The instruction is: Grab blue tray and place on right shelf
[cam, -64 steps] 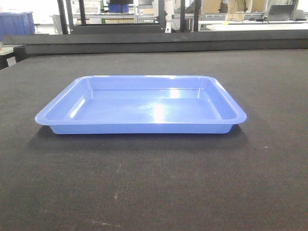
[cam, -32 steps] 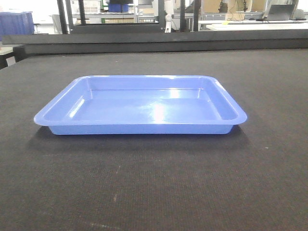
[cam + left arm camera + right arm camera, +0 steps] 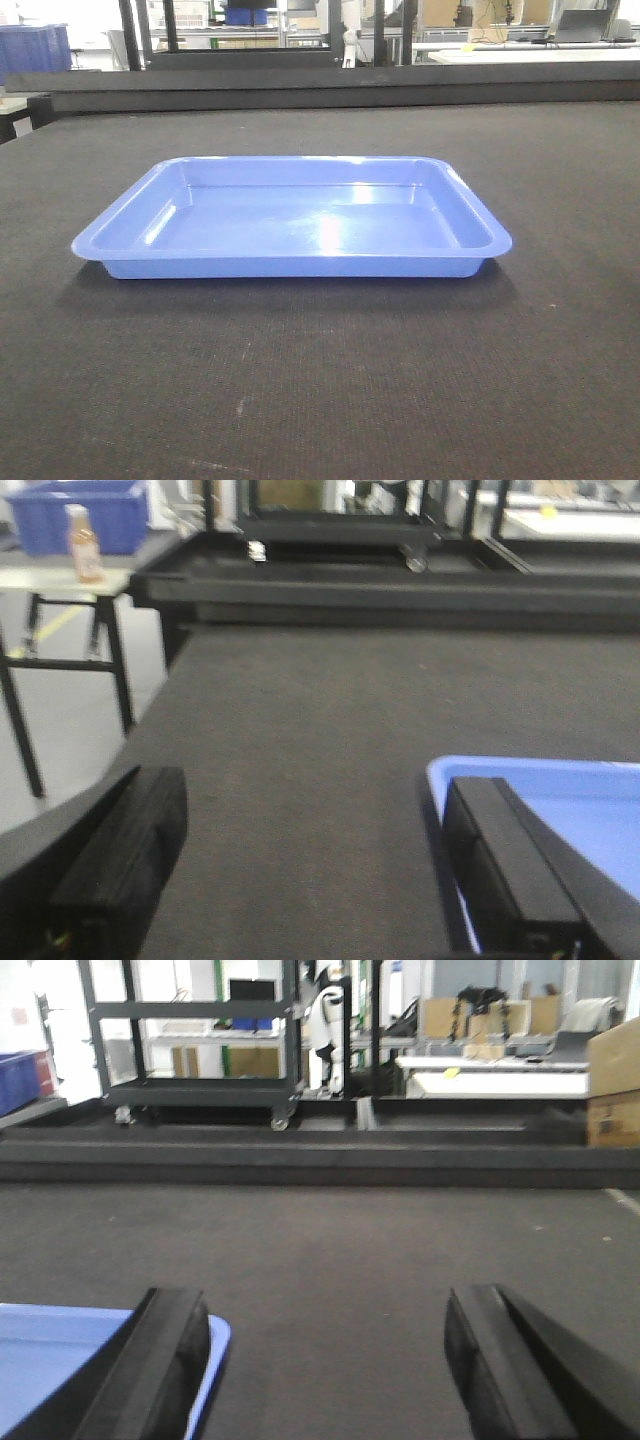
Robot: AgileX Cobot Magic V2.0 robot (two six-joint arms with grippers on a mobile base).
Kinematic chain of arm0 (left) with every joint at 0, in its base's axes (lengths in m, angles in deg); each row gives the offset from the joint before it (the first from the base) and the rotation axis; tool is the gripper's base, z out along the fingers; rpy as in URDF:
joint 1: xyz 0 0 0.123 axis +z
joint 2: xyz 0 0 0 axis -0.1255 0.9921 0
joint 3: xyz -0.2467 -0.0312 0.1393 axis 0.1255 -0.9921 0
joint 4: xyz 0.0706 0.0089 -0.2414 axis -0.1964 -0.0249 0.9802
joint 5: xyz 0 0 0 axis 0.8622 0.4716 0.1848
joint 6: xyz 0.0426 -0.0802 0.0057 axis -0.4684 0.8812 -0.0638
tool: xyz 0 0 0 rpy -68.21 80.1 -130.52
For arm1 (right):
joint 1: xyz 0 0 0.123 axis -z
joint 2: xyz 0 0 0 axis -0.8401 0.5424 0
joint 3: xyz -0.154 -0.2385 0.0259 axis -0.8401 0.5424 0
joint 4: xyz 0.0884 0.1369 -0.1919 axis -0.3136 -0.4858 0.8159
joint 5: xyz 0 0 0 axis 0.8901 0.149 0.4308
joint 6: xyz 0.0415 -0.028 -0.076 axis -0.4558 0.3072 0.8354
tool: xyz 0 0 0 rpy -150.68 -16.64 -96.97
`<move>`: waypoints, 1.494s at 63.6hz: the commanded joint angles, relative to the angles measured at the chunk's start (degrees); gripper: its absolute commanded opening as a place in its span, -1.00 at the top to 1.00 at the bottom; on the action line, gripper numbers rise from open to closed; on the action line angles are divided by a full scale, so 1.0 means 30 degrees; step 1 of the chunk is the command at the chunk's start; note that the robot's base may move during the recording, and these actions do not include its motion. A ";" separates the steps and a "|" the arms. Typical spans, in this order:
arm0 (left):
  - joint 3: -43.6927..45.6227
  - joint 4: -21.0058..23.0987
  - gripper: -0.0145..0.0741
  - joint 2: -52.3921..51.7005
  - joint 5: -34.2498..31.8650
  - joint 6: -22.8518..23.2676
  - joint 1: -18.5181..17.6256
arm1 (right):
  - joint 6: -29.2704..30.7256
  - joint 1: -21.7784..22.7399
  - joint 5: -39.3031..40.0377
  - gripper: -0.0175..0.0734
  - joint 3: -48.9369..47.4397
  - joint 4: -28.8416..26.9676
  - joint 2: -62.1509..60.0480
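Two pincers noted, both spread wide and holding nothing. Left pincer [image 3: 315, 880]: its inner finger [image 3: 505, 865] overlaps the left short end of the blue tray [image 3: 575, 805]; contact cannot be confirmed. Right pincer [image 3: 335, 1370]: its inner finger [image 3: 165, 1355] only overlaps the tray's right short end in the wrist view. The tray therefore lies between the arms, long axis running left to right, flat on the bench [image 3: 320, 380], roughly midway between near and far edges. Neither arm is clearly nearer; a two-ended lift appears indicated. Right shelf not identified in any view.
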 commanded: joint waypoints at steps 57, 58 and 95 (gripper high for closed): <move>1.7713 0.0209 -0.39 2.3690 0.8786 0.3194 -0.5337 | -0.2319 -0.4402 -1.2862 -0.73 -1.8479 0.0108 2.1490; 1.7793 0.0209 -0.39 2.3878 0.8786 0.3197 -0.5337 | -0.2345 -0.4402 -1.2791 -0.73 -1.8531 0.0108 2.1696; 1.8578 0.0209 -0.30 2.8507 0.8269 0.4137 -0.4943 | -0.2345 -0.4402 -1.0067 -0.73 -1.9300 0.0143 2.7512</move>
